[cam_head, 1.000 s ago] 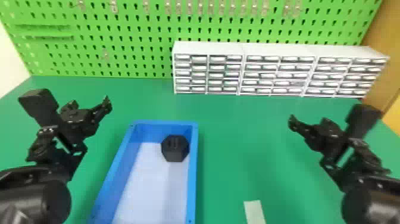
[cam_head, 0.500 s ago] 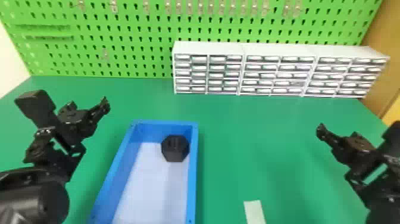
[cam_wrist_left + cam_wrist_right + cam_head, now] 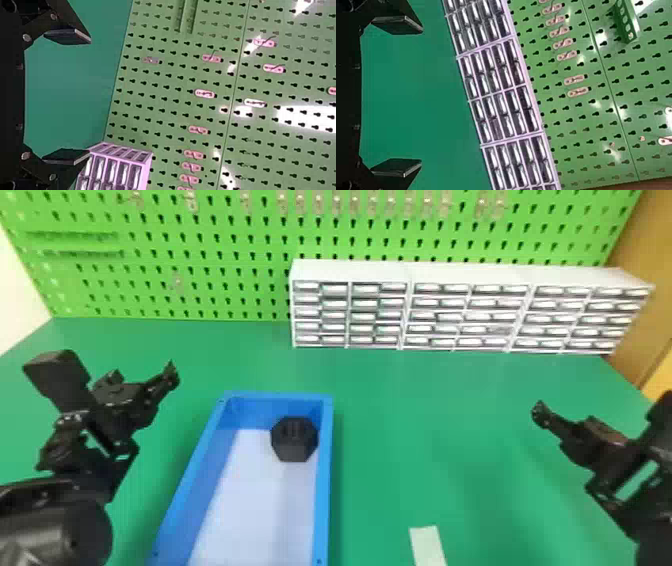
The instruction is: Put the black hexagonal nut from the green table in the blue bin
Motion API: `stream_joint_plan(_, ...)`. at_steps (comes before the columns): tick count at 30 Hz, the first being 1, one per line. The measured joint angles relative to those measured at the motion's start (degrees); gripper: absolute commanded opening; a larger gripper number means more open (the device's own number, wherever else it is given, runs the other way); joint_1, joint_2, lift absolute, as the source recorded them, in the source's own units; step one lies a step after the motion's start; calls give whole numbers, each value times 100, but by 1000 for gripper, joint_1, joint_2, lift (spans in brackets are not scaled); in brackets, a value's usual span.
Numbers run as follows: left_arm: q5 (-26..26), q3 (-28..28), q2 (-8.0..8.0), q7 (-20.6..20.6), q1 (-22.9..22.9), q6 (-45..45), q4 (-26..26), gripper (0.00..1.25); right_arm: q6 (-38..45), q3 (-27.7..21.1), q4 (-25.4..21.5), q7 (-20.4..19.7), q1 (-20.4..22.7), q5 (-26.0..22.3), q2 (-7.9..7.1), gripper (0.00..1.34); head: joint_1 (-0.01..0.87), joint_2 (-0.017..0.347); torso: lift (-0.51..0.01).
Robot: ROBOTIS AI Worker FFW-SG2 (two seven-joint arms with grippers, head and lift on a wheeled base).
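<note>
Black hexagonal nut (image 3: 294, 442): is lying inside the blue bin (image 3: 324, 490), near the far end and just beside the right wall. Is turning one flat edge toward the near side, running about parallel with the far wall. Is looking nearly as wide as long, so is giving no sure long axis; is not letting the eye tell the direction of the hole.

Blue bin: is resting on the green worktop (image 3: 425, 430), stretching lengthwise from far to near.

Left hand (image 3: 172, 374): is hanging to the left of the bin, pointing forward and inward. Is keeping the fingers widely spread, with green worktop showing between.

Right hand (image 3: 540, 412): is hanging well apart from the bin, on the right, pointing forward and inward. Is also keeping the fingers widely spread.

White drawer units (image 3: 350, 271): are standing along the far side, before the green pegboard (image 3: 225, 260).
</note>
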Motion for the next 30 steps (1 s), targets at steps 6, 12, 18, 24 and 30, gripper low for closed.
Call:
stream_joint_plan(6, 29, 4, 0, -35, -7, 52, 7, 993, 78, -53, 13, 0, -36, -11, 9, 1215, 666, 32, -100)
stream_joint_plan(12, 20, 27, 0, -203, -78, 86, 7, 993, 134, -21, 35, 0, -136, 52, 30, 1215, 666, 32, -100)
stream_joint_plan(18, -60, 37, 0, -202, -115, 88, 5, 989, 166, 12, 40, 0, -167, 82, 9, 1215, 666, 32, -100)
stream_joint_plan(24, -120, 31, -8, -179, -124, 88, -1, 988, 210, 57, 40, 0, -160, 83, -51, 1215, 666, 32, -100)
stream_joint_plan(30, -126, 35, -9, -158, -106, 88, -2, 986, 273, 101, 40, 0, -162, 85, -71, 1216, 666, 32, -100)
